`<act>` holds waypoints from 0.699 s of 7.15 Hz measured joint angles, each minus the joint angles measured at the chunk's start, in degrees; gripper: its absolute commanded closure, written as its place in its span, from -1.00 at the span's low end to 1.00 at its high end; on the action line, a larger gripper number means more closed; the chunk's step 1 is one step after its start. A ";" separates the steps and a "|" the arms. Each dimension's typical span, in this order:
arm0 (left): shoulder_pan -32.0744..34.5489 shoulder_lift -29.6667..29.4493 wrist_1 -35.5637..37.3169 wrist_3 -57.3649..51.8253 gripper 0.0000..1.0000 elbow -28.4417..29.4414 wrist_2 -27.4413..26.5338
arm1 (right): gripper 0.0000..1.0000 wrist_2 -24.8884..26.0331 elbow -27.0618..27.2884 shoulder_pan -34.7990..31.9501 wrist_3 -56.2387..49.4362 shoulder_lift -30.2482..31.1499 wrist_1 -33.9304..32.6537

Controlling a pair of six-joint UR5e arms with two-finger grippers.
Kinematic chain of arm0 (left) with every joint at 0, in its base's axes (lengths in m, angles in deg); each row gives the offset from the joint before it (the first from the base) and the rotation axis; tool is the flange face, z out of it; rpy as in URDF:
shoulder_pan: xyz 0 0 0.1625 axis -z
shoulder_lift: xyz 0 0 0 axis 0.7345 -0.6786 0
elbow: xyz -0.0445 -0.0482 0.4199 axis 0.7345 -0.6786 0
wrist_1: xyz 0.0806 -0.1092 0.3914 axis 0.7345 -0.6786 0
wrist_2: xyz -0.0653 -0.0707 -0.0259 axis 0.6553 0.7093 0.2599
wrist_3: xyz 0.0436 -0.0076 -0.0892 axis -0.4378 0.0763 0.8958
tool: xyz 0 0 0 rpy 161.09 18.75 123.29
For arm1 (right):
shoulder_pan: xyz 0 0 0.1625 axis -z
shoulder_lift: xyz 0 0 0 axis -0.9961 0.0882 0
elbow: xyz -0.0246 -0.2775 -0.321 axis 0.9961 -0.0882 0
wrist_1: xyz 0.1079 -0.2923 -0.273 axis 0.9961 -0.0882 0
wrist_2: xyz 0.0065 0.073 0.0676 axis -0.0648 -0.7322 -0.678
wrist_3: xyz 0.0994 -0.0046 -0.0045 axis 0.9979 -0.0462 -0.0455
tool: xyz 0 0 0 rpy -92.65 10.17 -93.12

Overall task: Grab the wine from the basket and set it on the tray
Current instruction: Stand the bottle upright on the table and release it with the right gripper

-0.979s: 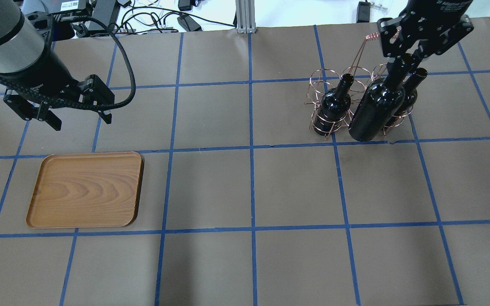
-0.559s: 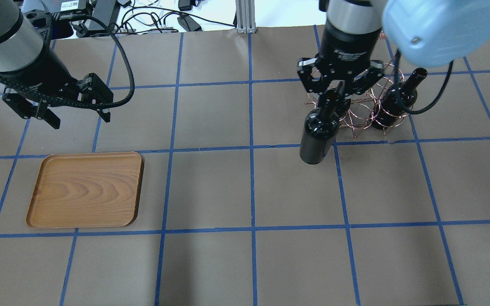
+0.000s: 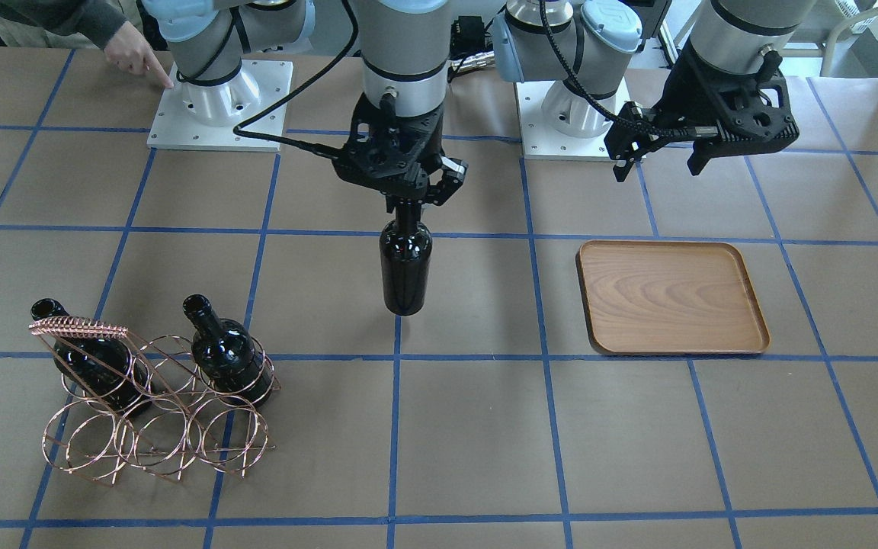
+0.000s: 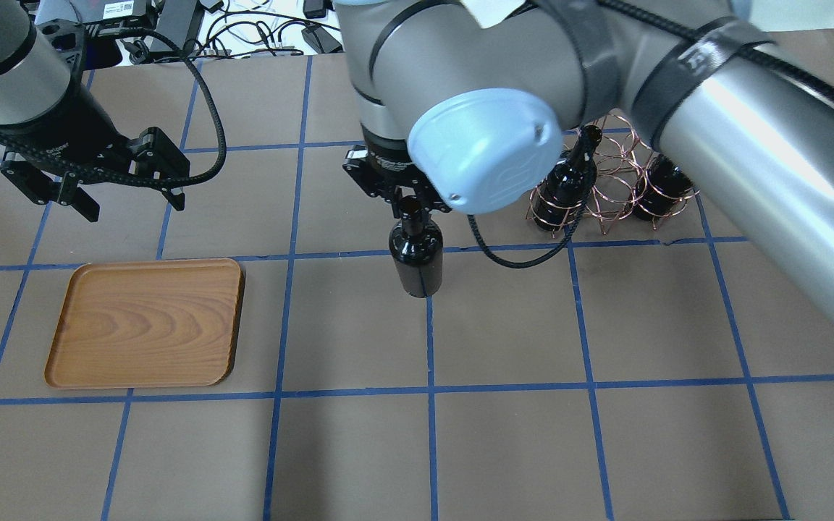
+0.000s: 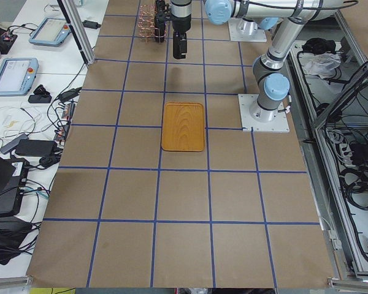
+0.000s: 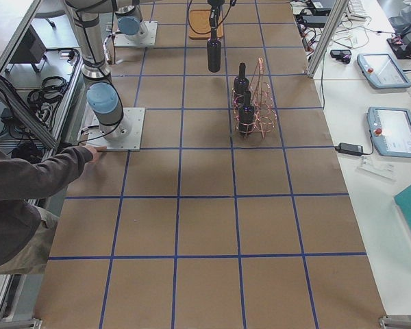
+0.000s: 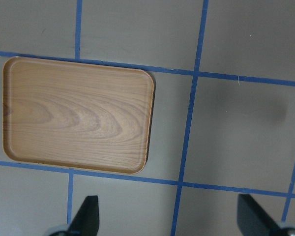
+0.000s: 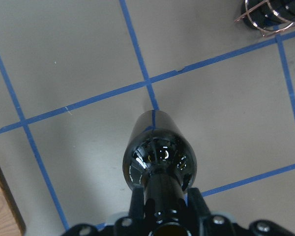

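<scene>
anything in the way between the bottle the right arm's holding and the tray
Nothing visible. The wine hangs upright from the right gripper, and only bare table lies between it and the tray. The open left gripper hovers beside the tray, off that line.

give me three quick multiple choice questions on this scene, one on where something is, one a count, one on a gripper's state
1. Where is the wine bottle that the right gripper holds?
A. aloft between the basket and the tray
B. standing on the tray
C. seated in the basket

2. How many bottles stand in the basket?
A. one
B. two
C. three

3. The left gripper is:
A. shut on a bottle
B. shut on the tray's rim
C. open and empty

Key: 1 A, it hangs by its neck, clear of both. 2 B, two bottles sit in its rings. 3 C, its fingers stand wide apart with nothing between them.
</scene>
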 measured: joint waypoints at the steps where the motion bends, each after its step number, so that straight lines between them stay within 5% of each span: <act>1: 0.00 0.05 -0.07 -0.12 -1.00 -0.04 -0.04 | 0.47 -0.85 -1.85 -1.79 3.69 -2.06 -0.71; 3: -0.10 0.30 -0.22 -0.32 -1.00 -0.14 -0.06 | 0.36 -2.47 -3.51 -3.55 8.16 -4.40 -2.54; 4: -0.21 0.42 -0.38 -0.35 -1.00 -0.20 -0.14 | 0.08 -2.67 -3.61 -3.88 8.79 -4.81 -2.92; 5: -0.35 0.52 -0.47 -0.35 -1.00 -0.23 -0.07 | -0.40 -2.71 -3.53 -4.32 8.93 -5.10 -3.06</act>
